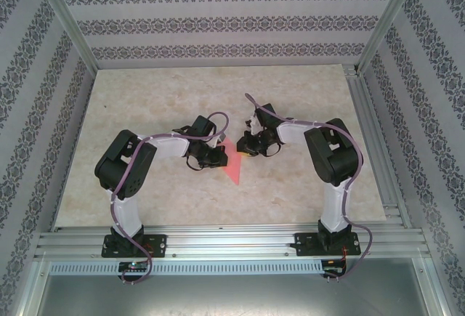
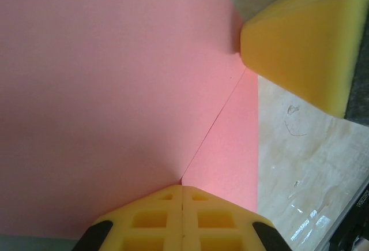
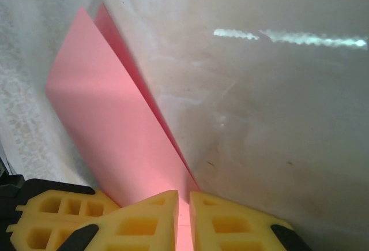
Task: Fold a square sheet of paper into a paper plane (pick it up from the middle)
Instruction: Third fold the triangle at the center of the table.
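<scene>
Two robot arms meet over the middle of a table, partway through folding a paper plane. The pink paper lies at the table's centre between them, already narrowed to a point with a lengthwise crease, so the folding looks well advanced but unfinished. The left claw is almost closed, its yellow fingertips meeting at the crease; whether a layer is caught between them cannot be told. The right claw is nearly closed, with a raised fold of paper just ahead of its narrow gap. The next move probably calls for one claw to pin the sheet while the other lays the flap flat without tearing it. The tabletop is pale marbled beige, edged by metal rails, with patterned wallpaper around.
</scene>
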Tool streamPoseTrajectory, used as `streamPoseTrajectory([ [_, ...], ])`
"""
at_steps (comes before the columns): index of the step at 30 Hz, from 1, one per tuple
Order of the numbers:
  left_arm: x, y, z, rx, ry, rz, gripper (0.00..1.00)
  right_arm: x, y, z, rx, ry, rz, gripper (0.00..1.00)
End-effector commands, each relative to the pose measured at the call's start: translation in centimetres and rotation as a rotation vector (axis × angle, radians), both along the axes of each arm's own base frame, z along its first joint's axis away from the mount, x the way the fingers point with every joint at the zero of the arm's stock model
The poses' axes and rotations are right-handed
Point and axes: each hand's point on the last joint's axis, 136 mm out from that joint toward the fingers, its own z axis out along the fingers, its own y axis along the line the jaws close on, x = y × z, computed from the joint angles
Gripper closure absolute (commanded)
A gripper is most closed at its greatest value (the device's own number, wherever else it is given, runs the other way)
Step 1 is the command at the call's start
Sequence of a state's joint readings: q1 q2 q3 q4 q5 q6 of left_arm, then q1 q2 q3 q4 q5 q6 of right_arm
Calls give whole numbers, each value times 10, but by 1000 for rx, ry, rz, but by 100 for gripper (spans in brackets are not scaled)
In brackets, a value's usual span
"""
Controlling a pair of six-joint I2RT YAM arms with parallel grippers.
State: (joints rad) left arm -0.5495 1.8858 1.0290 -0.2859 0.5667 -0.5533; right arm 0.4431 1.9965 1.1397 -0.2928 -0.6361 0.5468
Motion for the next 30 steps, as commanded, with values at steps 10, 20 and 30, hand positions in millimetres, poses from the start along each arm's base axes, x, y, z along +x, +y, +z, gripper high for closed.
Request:
streamPoseTrajectory([
  [10, -5, 17, -2, 53, 10, 27, 100, -14, 3, 45, 30, -105, 16, 85],
  [20, -3, 16, -1, 49, 7, 31, 100, -70, 23, 17, 59, -33, 33, 84],
  [30, -3, 17, -1, 57, 6, 31, 100, -83, 13, 0, -4, 0, 27, 84],
])
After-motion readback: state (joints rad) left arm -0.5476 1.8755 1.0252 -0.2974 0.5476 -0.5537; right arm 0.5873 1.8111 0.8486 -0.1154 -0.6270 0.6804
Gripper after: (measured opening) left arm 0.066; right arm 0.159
